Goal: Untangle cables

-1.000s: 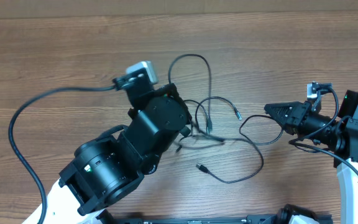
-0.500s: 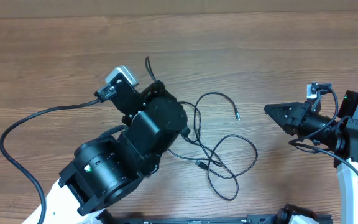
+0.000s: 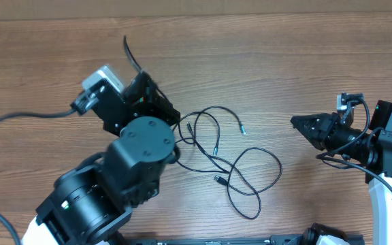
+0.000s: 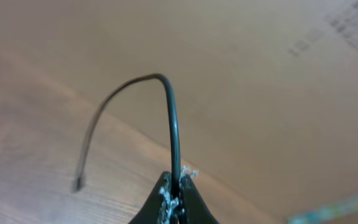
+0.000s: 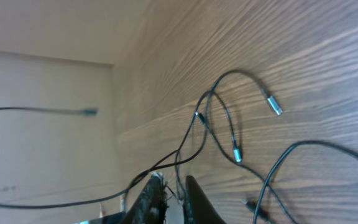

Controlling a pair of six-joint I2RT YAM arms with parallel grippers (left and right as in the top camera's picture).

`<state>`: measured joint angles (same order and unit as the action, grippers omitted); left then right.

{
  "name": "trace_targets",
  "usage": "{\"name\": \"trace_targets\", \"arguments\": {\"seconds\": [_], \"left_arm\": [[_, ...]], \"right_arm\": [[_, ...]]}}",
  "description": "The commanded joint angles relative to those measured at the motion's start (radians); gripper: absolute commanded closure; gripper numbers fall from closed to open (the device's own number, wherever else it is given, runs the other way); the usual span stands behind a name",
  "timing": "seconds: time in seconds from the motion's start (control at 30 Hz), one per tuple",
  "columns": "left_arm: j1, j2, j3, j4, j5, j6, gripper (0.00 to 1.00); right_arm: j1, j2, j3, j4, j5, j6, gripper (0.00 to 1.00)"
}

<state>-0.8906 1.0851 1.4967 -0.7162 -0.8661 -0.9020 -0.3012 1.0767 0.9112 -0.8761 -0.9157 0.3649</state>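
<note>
Mid-desk, clear of the far edge, bare wood around. Black cables loosely looped; one clamped in left jaws, right jaws unclear.

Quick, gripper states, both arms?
Left gripper: shut on a cable.
Right gripper: slightly open, holding nothing.

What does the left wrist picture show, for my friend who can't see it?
The left gripper, shut, pinches a thin black cable that rises, bends over and droops to the left, ending in a small plug. Behind it are the blurry wooden table and a tan surface.
</note>
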Motion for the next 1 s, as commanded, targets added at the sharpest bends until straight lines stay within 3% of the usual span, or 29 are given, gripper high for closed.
{"name": "trace_targets", "arguments": {"seconds": [0.0, 0.03, 0.13, 0.37, 0.43, 0.57, 0.6, 0.7, 0.77, 0.9, 0.97], "left_arm": [[-0.005, -0.042, 0.011, 0.087, 0.208, 0.439, 0.96], [-0.005, -0.047, 0.011, 0.11, 0.288, 0.544, 0.94], [-0.005, -0.048, 0.011, 0.091, 0.356, 0.694, 0.96], [0.027, -0.014, 0.011, -0.011, 0.274, 0.696, 0.92], [0.031, 0.005, 0.011, -0.036, 0.273, 0.69, 0.96], [0.034, 0.03, 0.011, -0.058, 0.255, 0.587, 0.96], [0.034, 0.032, 0.011, -0.051, 0.256, 0.557, 0.96], [0.034, 0.039, 0.011, -0.042, 0.257, 0.527, 0.94], [0.034, 0.048, 0.011, -0.061, 0.257, 0.527, 0.81], [0.034, 0.064, 0.011, -0.137, 0.253, 0.525, 0.35], [0.034, 0.079, 0.011, -0.204, 0.245, 0.481, 0.17]], "right_arm": [[-0.001, -0.003, 0.019, 0.002, 0.044, -0.016, 0.77], [-0.001, -0.003, 0.019, 0.002, 0.044, -0.027, 0.66], [-0.001, -0.003, 0.019, -0.006, 0.044, -0.034, 0.58], [-0.001, -0.003, 0.019, -0.051, 0.061, -0.082, 0.45], [-0.001, -0.003, 0.019, -0.055, 0.063, -0.083, 0.39], [-0.001, -0.003, 0.019, -0.067, 0.063, -0.111, 0.32], [-0.001, -0.003, 0.019, -0.075, 0.063, -0.14, 0.25], [-0.001, -0.003, 0.019, -0.096, 0.063, -0.204, 0.14], [-0.001, -0.003, 0.019, -0.116, 0.063, -0.244, 0.07], [-0.001, -0.003, 0.018, -0.137, 0.079, -0.245, 0.05], [-0.001, -0.003, 0.011, -0.141, 0.079, -0.245, 0.05]]}}
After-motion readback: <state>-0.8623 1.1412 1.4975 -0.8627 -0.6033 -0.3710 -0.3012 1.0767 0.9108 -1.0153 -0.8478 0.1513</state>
